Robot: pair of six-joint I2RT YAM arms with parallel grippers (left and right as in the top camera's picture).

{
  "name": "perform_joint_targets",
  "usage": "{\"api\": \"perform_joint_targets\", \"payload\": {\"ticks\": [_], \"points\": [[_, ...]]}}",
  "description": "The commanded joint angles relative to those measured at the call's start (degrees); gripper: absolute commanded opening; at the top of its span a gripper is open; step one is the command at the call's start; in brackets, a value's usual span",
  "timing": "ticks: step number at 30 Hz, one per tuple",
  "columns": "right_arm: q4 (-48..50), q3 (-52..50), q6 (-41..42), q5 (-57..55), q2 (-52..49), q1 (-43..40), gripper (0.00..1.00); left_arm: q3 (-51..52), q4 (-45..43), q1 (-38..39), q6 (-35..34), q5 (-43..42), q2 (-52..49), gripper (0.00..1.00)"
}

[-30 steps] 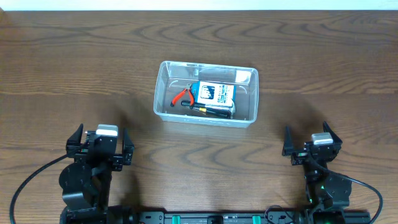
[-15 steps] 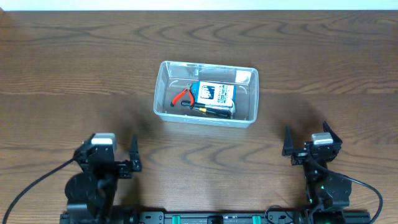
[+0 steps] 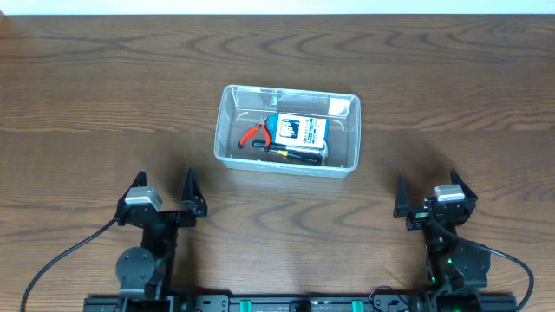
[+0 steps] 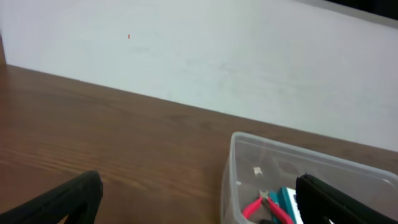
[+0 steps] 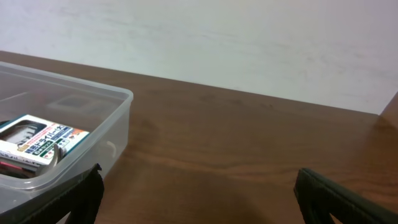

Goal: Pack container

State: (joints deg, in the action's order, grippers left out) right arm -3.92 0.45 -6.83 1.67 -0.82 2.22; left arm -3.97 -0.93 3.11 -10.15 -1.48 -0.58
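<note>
Clear, see-through plastic rectangular container sits upright at centre of the overhead frame, a bit above the middle, on the dark brown wood-grain table. Rounded corners, raised rim all round, walls transparent so the contents show through. No lid on it.

Inside:
- A small blue-and-white printed box lies flat in the middle.
- Red-handled pliers lie just left of the box.
- A dark, slim tool with a yellow band lies along the near wall, right by the box's lower edge. What kind of tool it is, can't tell.
- The right end of the tub floor is bare.

Left gripper is at lower left of the overhead frame, jaws spread wide, nothing between them, well apart from the container. Right gripper is at lower right, likewise spread and empty, also well apart from the tub.

Left wrist view: the container is at lower right, rim and corner clear, pliers visible through the wall, white wall behind the table edge. Right wrist view: the container's rounded corner is at lower left with the printed box seen inside; black fingers are in both bottom corners.
</note>
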Motion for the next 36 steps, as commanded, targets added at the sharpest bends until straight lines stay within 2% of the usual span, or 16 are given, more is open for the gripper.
{"api": "perform_joint_targets", "payload": {"ticks": [1, 7, 10, 36], "points": [[-0.22, -0.13, 1.01, -0.39, 0.52, 0.44, 0.99, 2.84, -1.62, 0.20, 0.79, 1.11, 0.48, 0.98], [-0.22, -0.13, 1.01, -0.39, 0.52, 0.44, 0.99, 3.74, 1.88, 0.26, 6.29, 0.22, 0.48, 0.98], [-0.22, -0.13, 1.01, -0.39, 0.52, 0.44, 0.99, 3.74, 4.33, 0.31, 10.73, -5.49, 0.48, 0.98], [-0.22, -0.13, 1.01, -0.39, 0.52, 0.44, 0.99, 3.74, 4.31, 1.84, 10.34, -7.06, 0.48, 0.98]]}}
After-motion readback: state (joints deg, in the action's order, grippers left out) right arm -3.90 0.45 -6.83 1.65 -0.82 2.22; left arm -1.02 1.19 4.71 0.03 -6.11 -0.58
